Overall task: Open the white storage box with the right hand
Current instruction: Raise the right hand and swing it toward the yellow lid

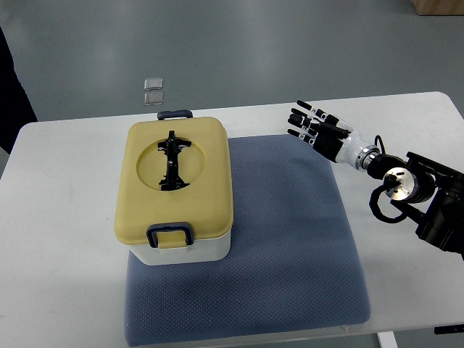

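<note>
The white storage box stands on the left part of a blue-grey mat. Its yellow lid is closed, with a black folding handle lying flat in a round recess. A dark blue latch sits at the near end and another at the far end. My right hand hovers over the mat's far right corner, about a hand's length right of the box, fingers spread and holding nothing. Its arm comes in from the right edge. My left arm does not show.
The mat lies on a white table. Two small clear squares lie on the grey floor beyond the table's far edge. A dark shape stands at the left edge.
</note>
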Available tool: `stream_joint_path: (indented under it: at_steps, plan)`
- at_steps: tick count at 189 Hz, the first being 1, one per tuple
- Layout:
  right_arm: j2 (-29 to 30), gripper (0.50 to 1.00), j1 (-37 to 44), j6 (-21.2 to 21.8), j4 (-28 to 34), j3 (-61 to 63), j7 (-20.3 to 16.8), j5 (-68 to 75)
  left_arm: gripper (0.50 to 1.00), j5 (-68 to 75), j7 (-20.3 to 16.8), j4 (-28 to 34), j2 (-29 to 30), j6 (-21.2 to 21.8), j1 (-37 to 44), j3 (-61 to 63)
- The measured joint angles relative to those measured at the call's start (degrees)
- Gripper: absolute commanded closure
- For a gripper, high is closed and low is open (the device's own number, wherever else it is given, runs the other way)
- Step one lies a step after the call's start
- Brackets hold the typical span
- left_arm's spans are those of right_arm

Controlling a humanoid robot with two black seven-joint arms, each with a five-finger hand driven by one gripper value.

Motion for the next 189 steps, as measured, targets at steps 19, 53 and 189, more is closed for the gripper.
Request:
stream_joint_path:
  at_steps: [19, 53, 189]
  plan:
    - [0.00, 0.568, 0.02, -0.06, -0.09, 0.01, 0.05, -0.16, 0.500, -0.02, 0.01, 0.00, 0.00, 0.42, -0.04, -0.01]
    - [-0.03, 0.568, 0.18, -0.08, -0.21, 0.01, 0.07, -0.17, 0.500, -0.04, 0.01, 0.01, 0.00, 0.50, -0.08, -0.07]
    - [-1.14, 0.568, 7.88, 0.21, 0.15, -0.10, 7.74, -17.41, 0.500, -0.05, -0.07, 0.09, 0.00, 0.13, -0.44, 0.26]
